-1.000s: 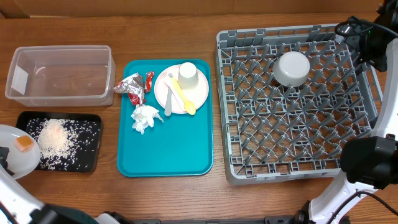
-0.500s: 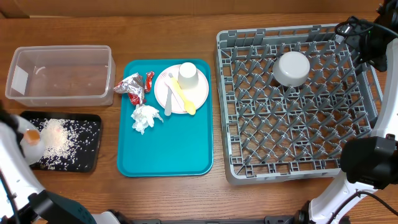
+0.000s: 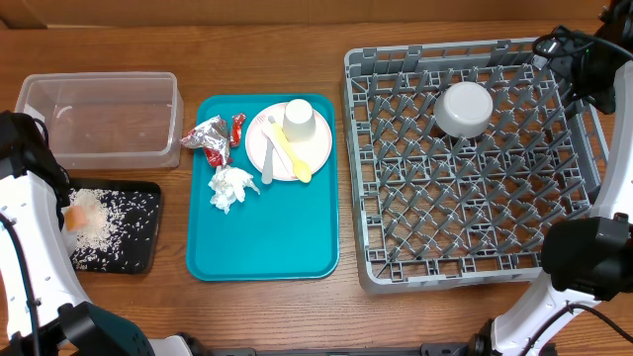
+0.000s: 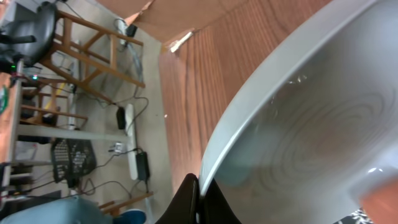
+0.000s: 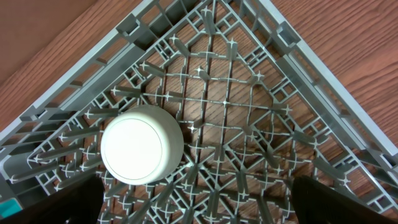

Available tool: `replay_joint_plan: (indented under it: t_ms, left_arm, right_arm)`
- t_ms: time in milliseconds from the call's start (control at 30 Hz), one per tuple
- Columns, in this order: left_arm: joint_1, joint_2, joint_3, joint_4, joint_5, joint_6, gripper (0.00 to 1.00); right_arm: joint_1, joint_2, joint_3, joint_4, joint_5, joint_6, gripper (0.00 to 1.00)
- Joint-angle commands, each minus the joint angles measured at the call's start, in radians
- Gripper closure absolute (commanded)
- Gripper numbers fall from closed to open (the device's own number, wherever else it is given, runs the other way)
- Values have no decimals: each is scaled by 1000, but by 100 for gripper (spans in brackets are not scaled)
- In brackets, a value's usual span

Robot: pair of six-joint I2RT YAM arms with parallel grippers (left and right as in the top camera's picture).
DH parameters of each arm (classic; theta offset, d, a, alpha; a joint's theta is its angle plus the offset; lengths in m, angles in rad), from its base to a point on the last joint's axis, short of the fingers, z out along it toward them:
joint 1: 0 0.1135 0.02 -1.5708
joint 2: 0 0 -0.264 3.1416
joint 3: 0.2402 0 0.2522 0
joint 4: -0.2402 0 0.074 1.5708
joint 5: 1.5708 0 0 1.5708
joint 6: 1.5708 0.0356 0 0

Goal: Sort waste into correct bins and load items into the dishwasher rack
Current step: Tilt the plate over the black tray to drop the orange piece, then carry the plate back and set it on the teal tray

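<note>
— What's the left arm got?

— Its left end effector [image 4: 200, 196] is clenched on the rim of the light grey plate [image 4: 311, 124], fingers pinching the edge. The arm is over the left end of the black tray [image 3: 146, 257]; from above I can't pick out the plate behind the arm.

— And in that tray?

— A pile of rice [image 3: 99, 222] with grains scattered round it, but an orange cube [image 3: 74, 215] is still on the plate, right by the arm. The clear tub [image 3: 99, 77] sits just behind it on the tabletop [image 3: 297, 307].

— The teal tray [image 3: 267, 237]?

— It carries the pink plate [image 3: 315, 148] at its back right, with the white cup [image 3: 300, 117] upside down on it, plus the yellow spoon [image 3: 294, 158] and a grey utensil [image 3: 267, 163] lying across the plate. Left of the plate are the foil wrappers [image 3: 210, 138], and the napkin [image 3: 229, 188] is just in front of those.

— The rack [image 3: 475, 275]?

— One bowl [image 3: 465, 107], upside down among the pegs near the back. The right end effector [image 5: 196, 198] hangs over the rack's back right corner, released, fingers wide apart, grasping nothing.
</note>
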Motion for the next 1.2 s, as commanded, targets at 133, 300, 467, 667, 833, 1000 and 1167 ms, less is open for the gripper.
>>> replay_joint_plan:
  t_ms: [133,300,467,667,833,1000,1167]
  left_arm:
    - [-2,-12,20,-10,-58,-42,96]
    - [-2,-14,21,-19,-16,-58,96]
    - [-2,-34,42,-37,98,-58,96]
    - [-2,-104,167,-136,262,-46,96]
    - [-2,-187,286,-154,601,76,96]
    - [-6,-237,299,-153,1060,193,96]
    - [-106,-237,252,-172,1207,293,96]
  right_arm:
    - [0,-6,12,2,9,5,0]
    - [0,-6,12,2,9,5,0]
    - [0,-6,12,2,9,5,0]
    - [0,-6,12,2,9,5,0]
    - [0,-6,12,2,9,5,0]
    - [0,-6,12,2,9,5,0]
    - [0,-6,12,2,9,5,0]
